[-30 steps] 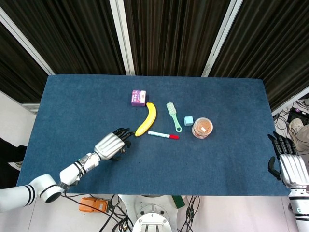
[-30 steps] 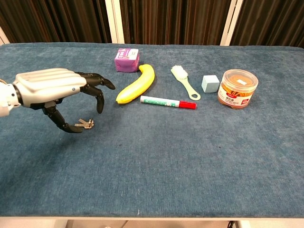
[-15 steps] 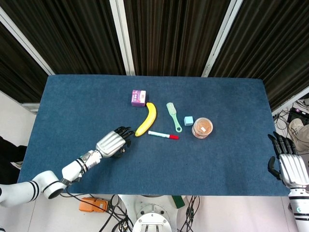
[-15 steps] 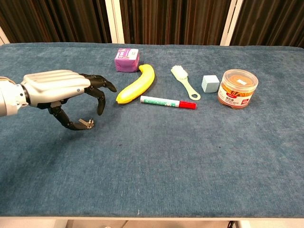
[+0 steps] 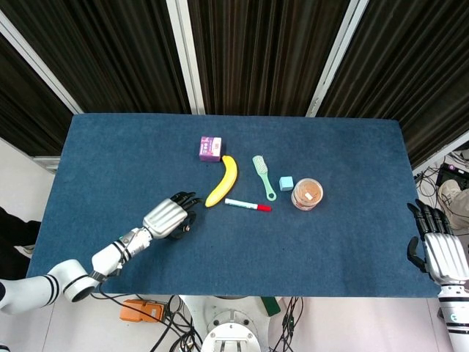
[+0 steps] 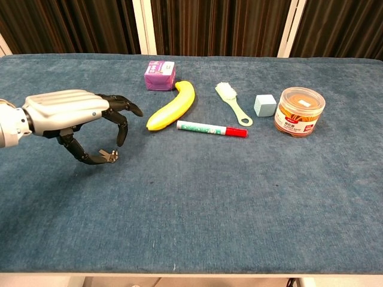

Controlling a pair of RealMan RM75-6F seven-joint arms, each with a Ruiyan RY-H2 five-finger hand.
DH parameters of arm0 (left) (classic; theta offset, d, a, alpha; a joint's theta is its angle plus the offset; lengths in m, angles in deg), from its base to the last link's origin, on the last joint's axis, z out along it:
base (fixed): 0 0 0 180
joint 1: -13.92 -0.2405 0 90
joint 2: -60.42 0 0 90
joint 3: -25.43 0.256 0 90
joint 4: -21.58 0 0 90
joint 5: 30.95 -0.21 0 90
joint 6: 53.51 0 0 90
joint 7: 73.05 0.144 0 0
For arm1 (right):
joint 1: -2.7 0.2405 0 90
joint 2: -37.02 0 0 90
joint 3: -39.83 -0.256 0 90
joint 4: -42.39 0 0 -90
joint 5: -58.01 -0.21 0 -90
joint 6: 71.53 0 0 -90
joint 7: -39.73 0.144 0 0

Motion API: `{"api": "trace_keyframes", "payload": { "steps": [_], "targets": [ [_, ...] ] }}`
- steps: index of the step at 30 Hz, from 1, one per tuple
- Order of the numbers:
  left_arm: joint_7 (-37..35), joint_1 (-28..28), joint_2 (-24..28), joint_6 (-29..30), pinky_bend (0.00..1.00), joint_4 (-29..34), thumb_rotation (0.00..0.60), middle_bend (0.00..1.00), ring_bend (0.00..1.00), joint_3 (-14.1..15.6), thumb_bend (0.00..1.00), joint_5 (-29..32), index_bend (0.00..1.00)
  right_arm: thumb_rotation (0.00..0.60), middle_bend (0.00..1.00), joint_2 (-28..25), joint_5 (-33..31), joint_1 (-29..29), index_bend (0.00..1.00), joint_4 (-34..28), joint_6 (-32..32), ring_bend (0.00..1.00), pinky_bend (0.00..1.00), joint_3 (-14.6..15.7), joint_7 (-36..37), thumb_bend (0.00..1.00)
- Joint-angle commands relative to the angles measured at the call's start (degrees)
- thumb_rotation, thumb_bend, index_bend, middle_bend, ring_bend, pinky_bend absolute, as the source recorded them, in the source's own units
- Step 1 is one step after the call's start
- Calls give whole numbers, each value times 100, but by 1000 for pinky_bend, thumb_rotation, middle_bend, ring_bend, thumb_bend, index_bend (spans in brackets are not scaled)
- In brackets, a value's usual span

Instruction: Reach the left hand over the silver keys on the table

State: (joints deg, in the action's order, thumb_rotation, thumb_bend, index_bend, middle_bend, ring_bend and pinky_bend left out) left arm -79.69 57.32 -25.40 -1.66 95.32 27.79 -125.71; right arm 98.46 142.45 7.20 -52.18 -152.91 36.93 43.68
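The silver keys (image 6: 111,155) lie on the blue table (image 6: 239,197) at the left. My left hand (image 6: 69,113) hovers right over them, palm down, with the fingers (image 6: 122,122) curved above and apart. The thumb tip sits against the keys' left side, and nothing is pinched. In the head view the left hand (image 5: 170,217) covers the keys almost fully. My right hand (image 5: 437,249) hangs off the table's right front corner with its fingers stretched out and nothing in it.
Just right of the left hand lie a banana (image 6: 172,106) and a red-capped marker (image 6: 211,128). Further back and right are a purple box (image 6: 160,75), a green brush (image 6: 233,103), a light blue cube (image 6: 265,105) and a clear jar (image 6: 300,112).
The left hand has crept slightly towards the keys and its fingers have curled lower. Its thumb now touches the keys and hides part of them. The right hand has not moved.
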Motion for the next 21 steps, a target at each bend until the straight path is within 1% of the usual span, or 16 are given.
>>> {"api": "trace_keyframes", "payload": {
  "steps": [1, 10, 21],
  "targets": [
    [-31, -1, -23, 29, 131, -41, 600, 118, 13, 32, 222, -10, 486, 600, 20, 3, -2, 1, 111, 1, 0, 19, 11, -2, 0, 960],
    [-183, -29, -107, 130, 130, -205, 600, 122, 15, 124, 222, -15, 490, 600, 20, 15, 2, 8, 112, 7, 2, 19, 11, -4, -18, 960],
    [-289, 37, -193, 128, 131, -346, 600, 123, 16, 153, 222, -13, 496, 600, 20, 9, -13, 12, 116, -7, 21, 19, 11, 0, -25, 961]
  ]
}}
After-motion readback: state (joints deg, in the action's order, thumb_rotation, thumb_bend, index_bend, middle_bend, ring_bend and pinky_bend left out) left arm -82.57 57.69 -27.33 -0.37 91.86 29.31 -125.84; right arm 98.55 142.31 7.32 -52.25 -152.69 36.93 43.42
